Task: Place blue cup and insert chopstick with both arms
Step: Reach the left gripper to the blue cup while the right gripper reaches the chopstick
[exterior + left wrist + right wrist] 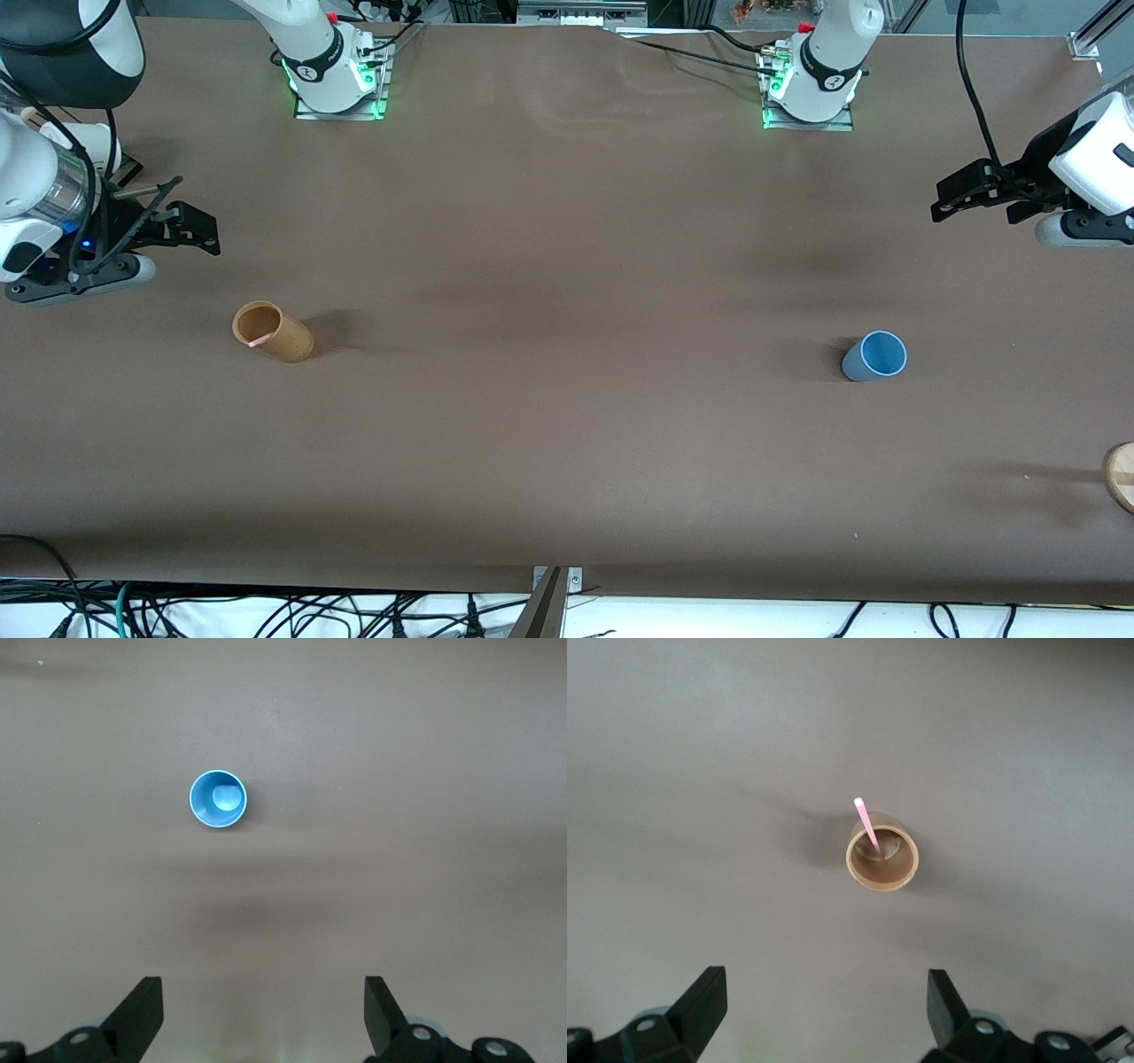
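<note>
Both end effectors spread, aloft; blue cup upright.

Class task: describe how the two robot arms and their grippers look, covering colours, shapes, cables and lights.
Both arms are white, rounded, jointed segments with black joint sections. Each base sits on a metal plate glowing green, with a red button and black cables. The left gripper and right gripper are black, angular and two-fingered; their fingers taper to flat tips. Black cables trail along both wrists.
</note>
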